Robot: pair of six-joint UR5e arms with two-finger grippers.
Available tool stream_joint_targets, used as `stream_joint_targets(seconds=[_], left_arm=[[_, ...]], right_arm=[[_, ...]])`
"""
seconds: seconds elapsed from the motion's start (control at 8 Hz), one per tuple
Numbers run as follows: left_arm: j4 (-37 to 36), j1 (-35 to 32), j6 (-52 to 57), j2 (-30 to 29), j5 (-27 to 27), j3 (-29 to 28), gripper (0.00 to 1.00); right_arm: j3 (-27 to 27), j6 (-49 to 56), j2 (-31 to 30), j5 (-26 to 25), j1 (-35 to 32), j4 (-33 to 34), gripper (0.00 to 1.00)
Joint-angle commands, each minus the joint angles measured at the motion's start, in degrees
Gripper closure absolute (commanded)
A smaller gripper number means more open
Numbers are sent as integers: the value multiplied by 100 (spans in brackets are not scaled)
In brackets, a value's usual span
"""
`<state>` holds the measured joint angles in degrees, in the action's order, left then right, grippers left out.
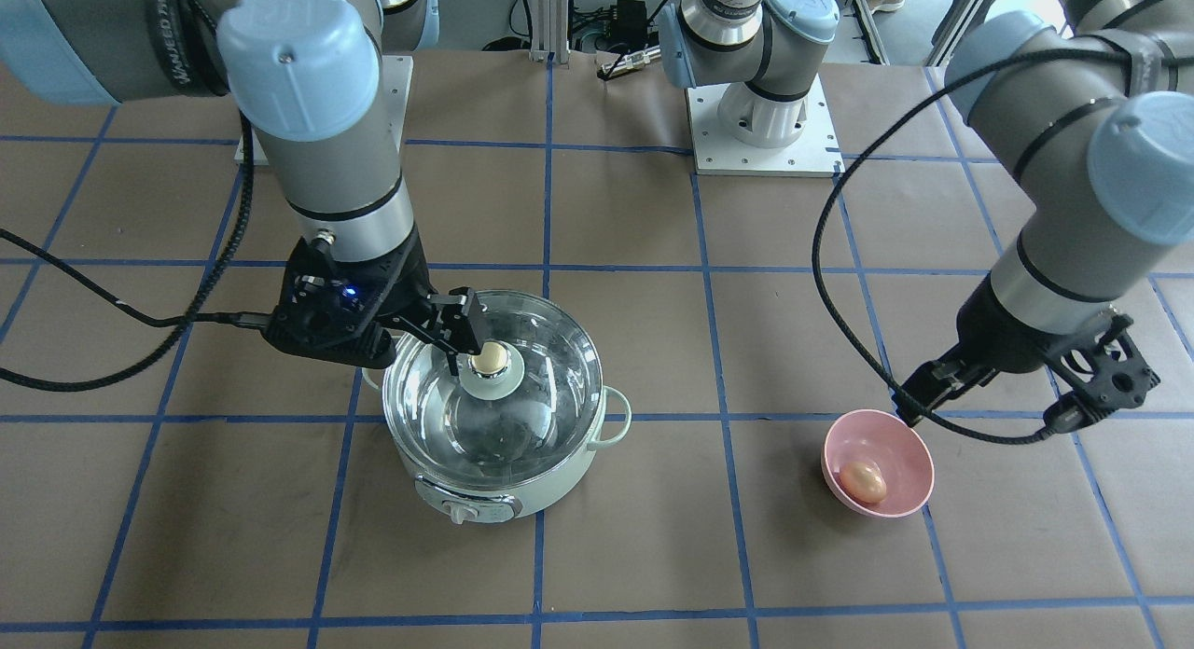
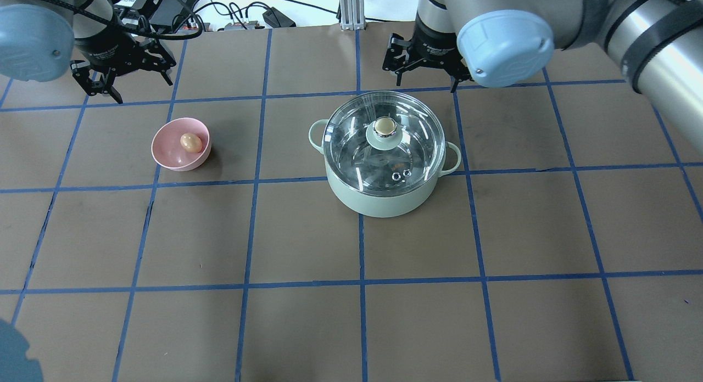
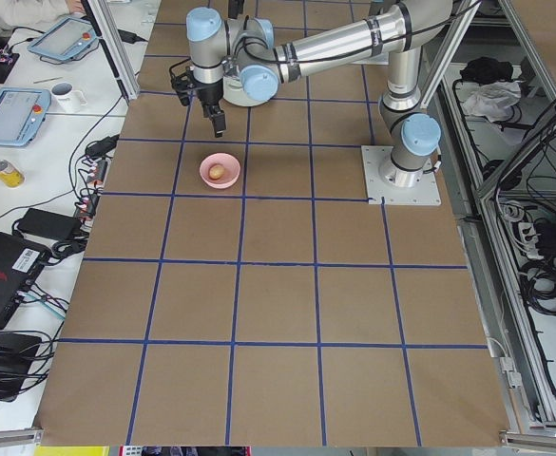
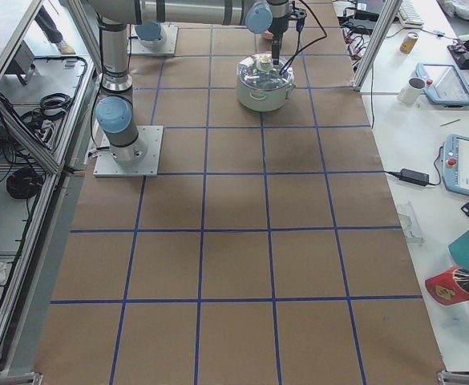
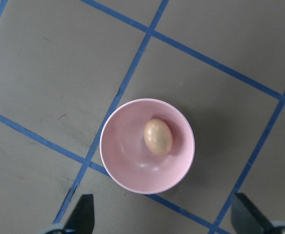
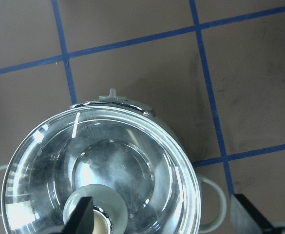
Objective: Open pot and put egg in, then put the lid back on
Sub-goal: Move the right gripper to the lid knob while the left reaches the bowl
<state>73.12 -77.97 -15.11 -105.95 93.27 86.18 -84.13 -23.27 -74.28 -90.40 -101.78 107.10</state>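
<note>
A: Status at that moment?

B: Nearest the robot, the pot (image 2: pixel 379 198) stood on the table (image 2: pixel 351 316) with the lid (image 2: pixel 351 151) seated flat on it. Closed. None of the task looked done.

A: Egg?

B: The egg (image 2: pixel 190 142) lay in the pink bowl (image 2: pixel 170 157), well apart from the pot, over on the robot's left. Looked untouched.

A: Grippers?

B: Both farther out. The right gripper (image 6: pixel 162 217) hung over the lid, jaws spread, holding nothing. Its wrist view put the knob (image 6: pixel 101 224) close by one finger, not centred in the gap. I saw no contact.

A: Left?

B: The left gripper (image 5: pixel 162 217) hovered above the bowl, jaws spread wide and empty. In its wrist view the egg sat below, ahead of the fingertips.

A: So how far along?

B: My read was step one, lining up on the knob. Everything was left to do: pinch the knob, lift the lid off, pick the egg, set it in the pot, lid back on.

A: Concerns?

B: The knob was off-centre in the jaws, so I'd have expected a sideways correction before closing. The egg is round and smooth, so it would likely need a gentle, centred pinch.
</note>
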Motion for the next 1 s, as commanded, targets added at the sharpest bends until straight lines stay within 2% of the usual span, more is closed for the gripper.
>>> stream_joint_targets(seconds=[0.0, 0.12, 0.38, 0.75, 0.88], left_arm=[[-517, 203, -1199, -749, -11, 13, 0], [-674, 203, -1544, -882, -28, 109, 0], [-781, 203, -1512, -1015, -11, 618, 0], [-825, 203, -1521, -1181, -29, 664, 0], [-1278, 203, -1521, -1278, -20, 664, 0]], right_arm=[[2, -458, 378, 206, -333, 56, 4], [2, -398, 423, 198, -438, 74, 4], [-33, -380, 537, 207, -448, 83, 3], [-112, -318, 564, 207, -457, -5, 3], [-156, -327, 564, 207, -457, -5, 5]])
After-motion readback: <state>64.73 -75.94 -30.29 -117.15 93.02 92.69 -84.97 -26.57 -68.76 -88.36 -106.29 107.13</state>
